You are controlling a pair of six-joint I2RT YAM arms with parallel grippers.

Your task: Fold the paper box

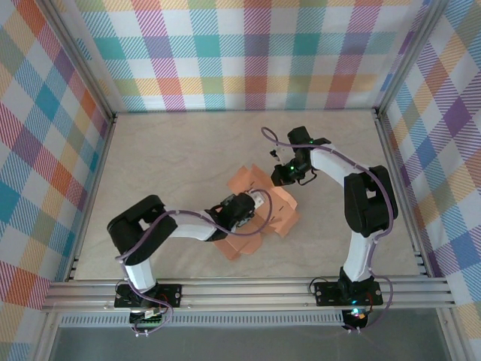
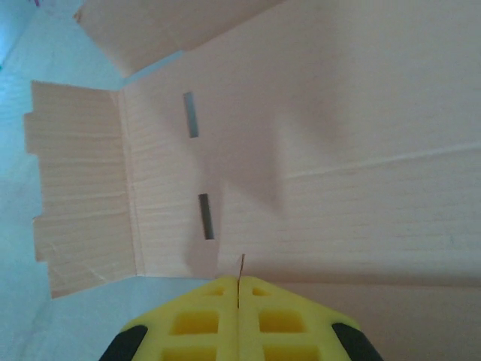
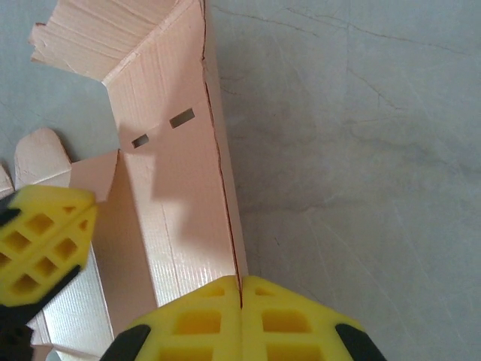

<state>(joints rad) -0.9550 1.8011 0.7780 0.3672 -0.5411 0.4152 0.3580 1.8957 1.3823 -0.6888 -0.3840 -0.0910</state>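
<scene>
your right claw is closed, its two yellow pads pressed together on the top edge of an upright panel of the paper box; from the right wrist camera that thin edge runs straight down into the seam between the pads. that panel has two small slots cut in it, and a rounded tab lies flat just to its left. a yellow pad of your other claw shows at the left edge of that view, close beside the same panel.

your left claw is closed as well. a thin sliver of card stands out of the seam between its pads, so it seems to be pinching a panel seen edge-on, though the view is too close to be sure. past it you see a broad panel with two dark slots and a side flap with a notched outer edge.

from above, the box sits near the middle of the worktop, a salmon-orange sheet partly raised, with flaps spread toward the near side. both claws meet over it, the left from the near left, the right from the far right.

the worktop is pale beige with a faint crinkled grain. pastel plaid cloth covers the walls on three sides, and an aluminium rail runs along the near edge, where the two arm bases are bolted.
</scene>
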